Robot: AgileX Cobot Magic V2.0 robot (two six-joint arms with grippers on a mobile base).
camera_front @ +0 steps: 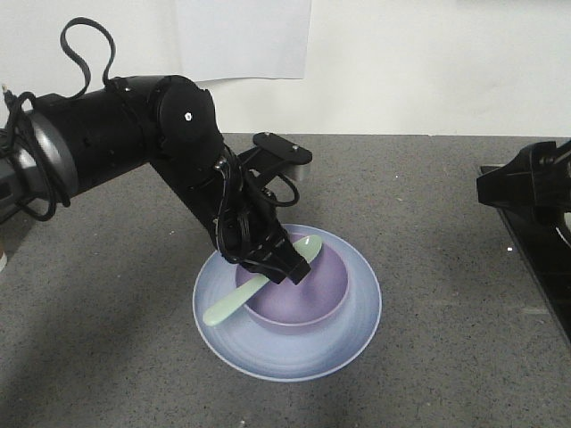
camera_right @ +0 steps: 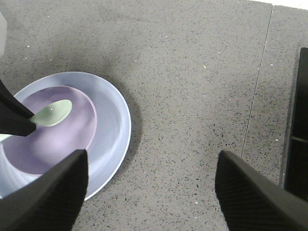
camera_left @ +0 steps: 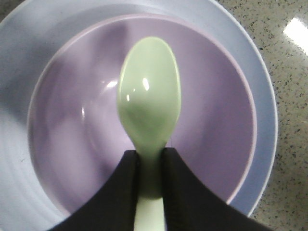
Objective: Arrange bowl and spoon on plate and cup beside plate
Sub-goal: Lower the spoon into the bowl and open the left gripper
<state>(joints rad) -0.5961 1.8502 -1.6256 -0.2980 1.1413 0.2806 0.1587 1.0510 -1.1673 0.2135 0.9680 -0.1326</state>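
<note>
While you are holding the spoon (camera_left: 149, 96) over the bowl (camera_left: 216, 120), the cup is not showing in any view.

Your left gripper (camera_left: 150, 161) is clenching its fingers on the spoon's neck, scoop pointing across the bowl's hollow, handle end jutting out past the bowl's rim above the plate (camera_left: 263, 96). The bowl is sitting inside the plate; whether the spoon is touching the bowl, you cannot tell. Your right gripper (camera_right: 151, 161) is hanging well apart over bare tabletop (camera_front: 428, 223), fingers spread and carrying nothing. Risk you are facing: letting go this high and this tilted, the overhanging handle is likely tipping the spoon off the rim; pressing lower, the fingers are apt to be shoving the light bowl across the smooth plate.
</note>
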